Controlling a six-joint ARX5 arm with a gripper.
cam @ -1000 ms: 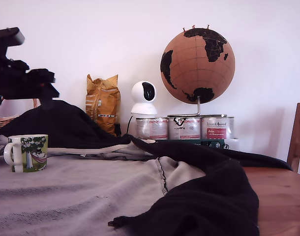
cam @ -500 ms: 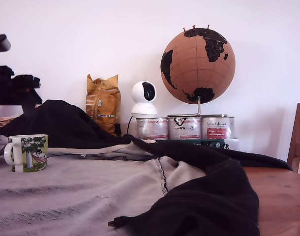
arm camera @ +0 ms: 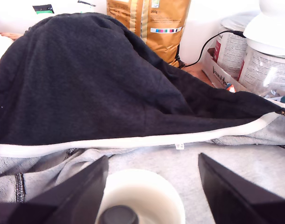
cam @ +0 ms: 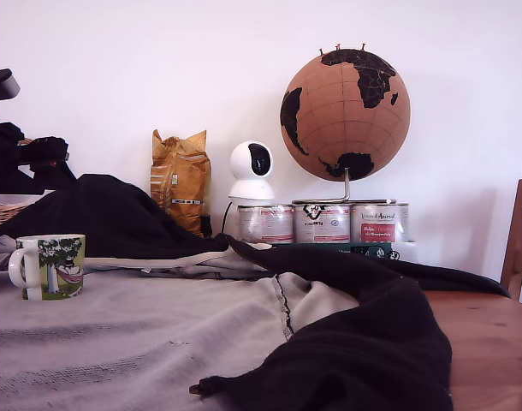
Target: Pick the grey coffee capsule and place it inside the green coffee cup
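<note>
- Hanging over the green coffee cup (arm camera: 147, 196) with the gripper (arm camera: 153, 157), as the wrist view shows it, both dark fingers (arm camera: 72, 196) flanking the cup's white rim.
- Holding the jaws part open and gripping nothing between them.
- Showing the grey coffee capsule (arm camera: 118, 215) as a small dark round shape inside the cup's white interior, only partly in the wrist view and touching neither finger.
- Standing the cup upright on the grey cloth (cam: 141, 342) near the exterior view's left edge, handle turned to that view's left, tree print facing the camera; hiding the capsule behind the cup wall in that view.
- Reaching in with the dark arm (cam: 26, 158) from the exterior view's left edge, above and behind the cup; leaving the jaws too dark and cut off there to read.
- Rising in a hump just behind the cup: a black garment (arm camera: 86, 79) with a pale hem, trailing across the cloth toward the exterior view's right.
- Standing against the wall behind the garment: a yellow-brown paper bag (cam: 180, 180), and just beside it, to the exterior view's right, a white security camera (cam: 251, 171).
- Lining up further right: three silver tins (cam: 321, 223) side by side, with a cork globe (cam: 345, 111) rising above them on its stand.
- Leaving bare wooden table (cam: 492, 342) at the exterior view's lower right, with a wooden chair (cam: 519, 240) at that edge.
- Peeking in at the exterior view's far left, under the arm: part of a wicker basket (cam: 4, 210).
</note>
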